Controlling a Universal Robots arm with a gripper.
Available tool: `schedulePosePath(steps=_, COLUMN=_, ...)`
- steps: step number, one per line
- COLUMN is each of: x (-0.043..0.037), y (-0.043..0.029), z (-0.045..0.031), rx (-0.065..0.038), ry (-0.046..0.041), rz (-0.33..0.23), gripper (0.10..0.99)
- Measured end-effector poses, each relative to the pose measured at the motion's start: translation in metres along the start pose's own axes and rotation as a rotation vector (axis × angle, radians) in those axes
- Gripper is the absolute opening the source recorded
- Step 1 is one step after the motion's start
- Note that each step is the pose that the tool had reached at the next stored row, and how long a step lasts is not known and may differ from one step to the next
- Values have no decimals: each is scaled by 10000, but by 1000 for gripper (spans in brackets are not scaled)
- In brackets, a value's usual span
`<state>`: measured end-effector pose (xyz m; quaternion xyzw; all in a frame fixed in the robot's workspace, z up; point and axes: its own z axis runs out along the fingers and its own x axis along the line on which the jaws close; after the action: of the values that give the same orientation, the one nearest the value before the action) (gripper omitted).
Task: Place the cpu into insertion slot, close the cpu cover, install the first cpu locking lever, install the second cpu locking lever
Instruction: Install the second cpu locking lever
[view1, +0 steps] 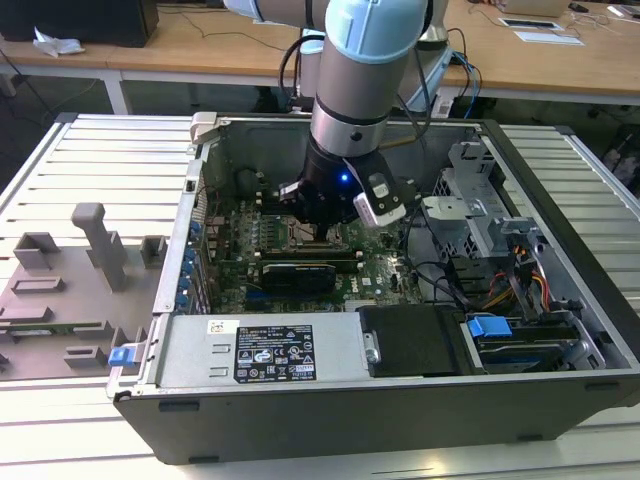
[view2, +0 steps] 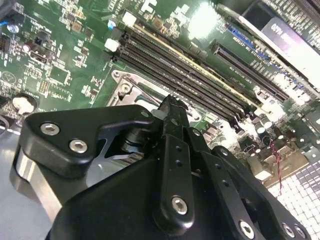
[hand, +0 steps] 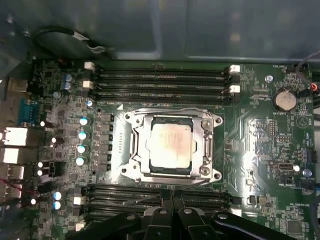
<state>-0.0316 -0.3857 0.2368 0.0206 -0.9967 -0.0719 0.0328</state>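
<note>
In the first wrist view the cpu (hand: 170, 146), a dull silver square, lies in the insertion slot (hand: 131, 172) on the green board. The cpu cover (hand: 207, 145), a silvery frame, lies flat around it, and the chip shows through its window. A thin metal lever (hand: 165, 110) runs along the far side of the socket. My gripper (hand: 171, 196) hangs low at the socket's near edge, over the memory slots, with its black fingers together. In the second wrist view the gripper (view2: 172, 106) tip sits just beside the socket's corner (view2: 124, 88). In the exterior view the gripper (view1: 325, 236) reaches down into the open case.
Long black memory slots (hand: 160, 80) flank the socket on both sides. A black graphics card (view1: 297, 274) lies near the gripper, with the power supply (view1: 260, 350) in front and a drive cage (view1: 490, 220) toward the exterior view's right. Grey fixtures (view1: 90, 240) stand outside the case.
</note>
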Motion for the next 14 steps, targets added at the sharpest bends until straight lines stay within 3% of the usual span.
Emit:
schedulePosePath(steps=2, x=10, y=-18, z=0, rx=-275, ry=-9, rz=-17, gripper=106)
schedulePosePath(steps=3, x=11, y=-24, z=0, rx=-626, ry=-22, rz=-43, gripper=106)
schedulePosePath(steps=4, x=12, y=-25, z=0, rx=-846, ry=-30, rz=-57, gripper=106)
schedulePosePath(steps=6, x=15, y=-25, z=3, rx=-1048, ry=-38, rz=-70, gripper=106)
schedulePosePath(steps=8, x=26, y=-26, z=14, rx=-1116, ry=-41, rz=-75, gripper=106)
schedulePosePath(steps=14, x=25, y=-42, z=32, rx=-1123, ry=-37, rz=-79, gripper=106)
